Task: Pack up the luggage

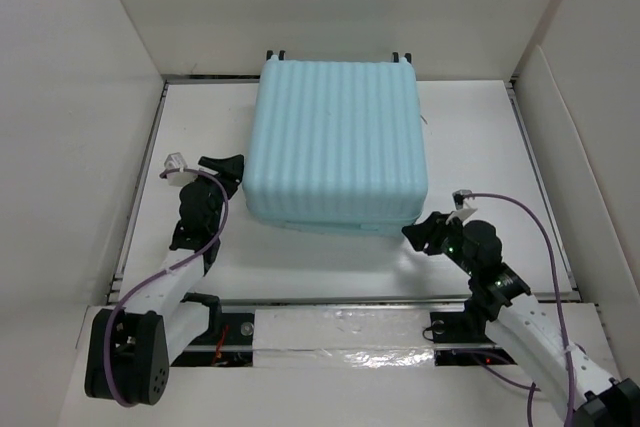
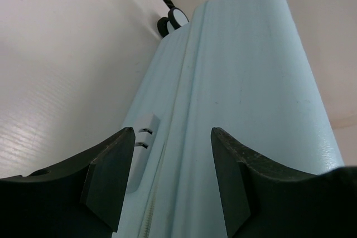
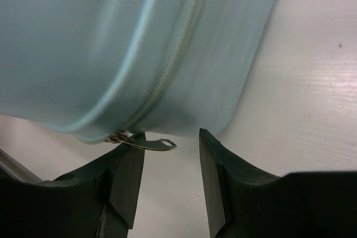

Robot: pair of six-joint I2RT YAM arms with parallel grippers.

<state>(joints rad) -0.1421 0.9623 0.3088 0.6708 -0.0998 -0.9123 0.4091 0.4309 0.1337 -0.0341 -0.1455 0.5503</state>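
The luggage [image 1: 338, 142] lies flat on the white counter [image 1: 480, 137], lid down and ribbed shell up. Its caster wheels [image 2: 177, 18] are at the far edge, so the zip seam runs around the sides where both arms can reach it.

The left gripper [image 1: 228, 169] sits beside the near left corner, spread wide and holding nothing. Its wrist view looks along the left side wall, where a small pale block [image 2: 144, 133] (a lock or a latch, I cannot tell which) sticks out by the seam.

The right gripper [image 3: 170, 137] is at the near right corner, also spread. The metal zipper pull [image 3: 146, 144] dangles from the zipper track [image 3: 173, 65] just at the tip of one finger, not yet pinched.

The case looks shut, so the step in hand is probably the zip. The right arm would need to close on that thin, loose tab, which could easily slip aside.
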